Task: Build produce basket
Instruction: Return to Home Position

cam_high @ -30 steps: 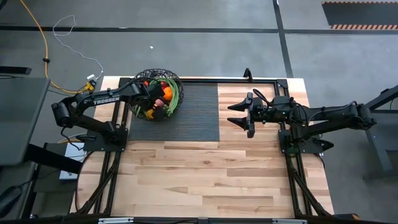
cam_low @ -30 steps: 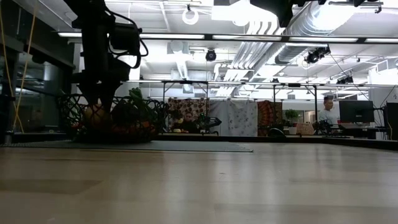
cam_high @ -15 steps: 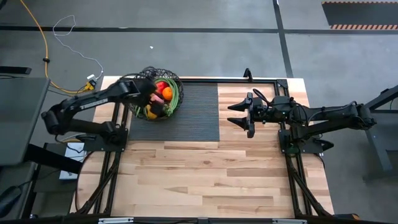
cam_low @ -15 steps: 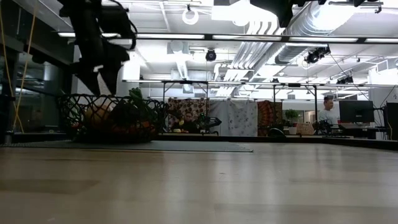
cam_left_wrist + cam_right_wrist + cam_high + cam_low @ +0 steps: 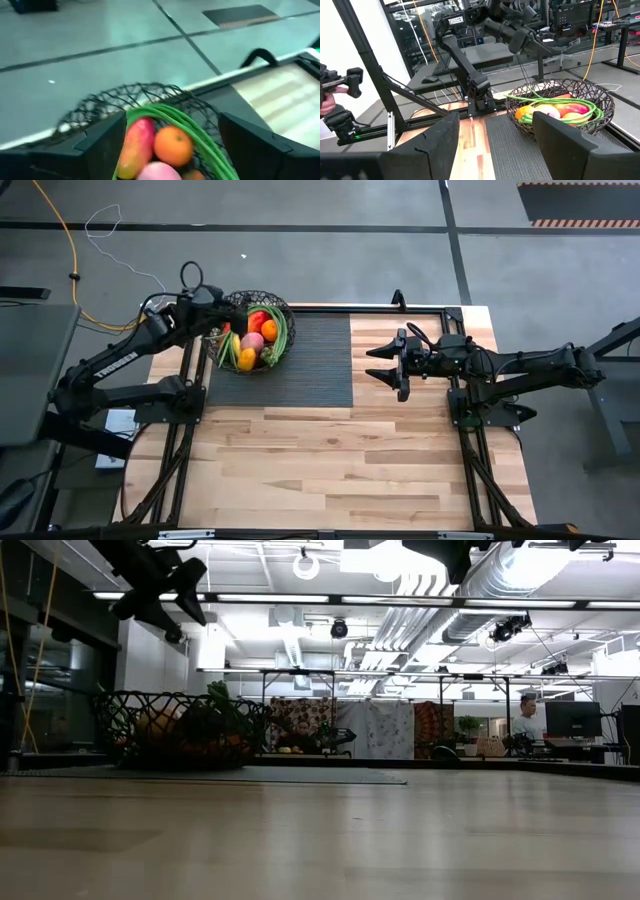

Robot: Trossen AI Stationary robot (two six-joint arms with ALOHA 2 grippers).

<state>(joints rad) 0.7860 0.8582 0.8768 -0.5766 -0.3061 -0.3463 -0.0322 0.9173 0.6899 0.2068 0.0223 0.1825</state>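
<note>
The black wire basket (image 5: pixel 237 300) stands by its base on the dark mat (image 5: pixel 315 365) at the table's far left. It holds the produce: an orange (image 5: pixel 172 145), a red-pink fruit (image 5: pixel 137 145), a pink fruit (image 5: pixel 253 342) and long green stalks (image 5: pixel 192 132). My left gripper (image 5: pixel 224 320) hangs open above the basket's left rim, slanting down toward it, with nothing between its fingers. My right gripper (image 5: pixel 385 366) stands open and level over the table's far right, pointing at the basket (image 5: pixel 560 107) and clear of it.
Bare wooden table (image 5: pixel 340 460) stretches from the mat to the near edge. The arms' black frames stand along the left and right edges. A person's hand (image 5: pixel 326 100) holds a device beyond the table's left. Another person (image 5: pixel 527 715) sits far back in the room.
My left gripper has risen out of the basket and drawn back toward the table's far left corner. It has tipped from pointing down to a shallow downward slant. The produce it covered now shows. The basket has stayed in place.
</note>
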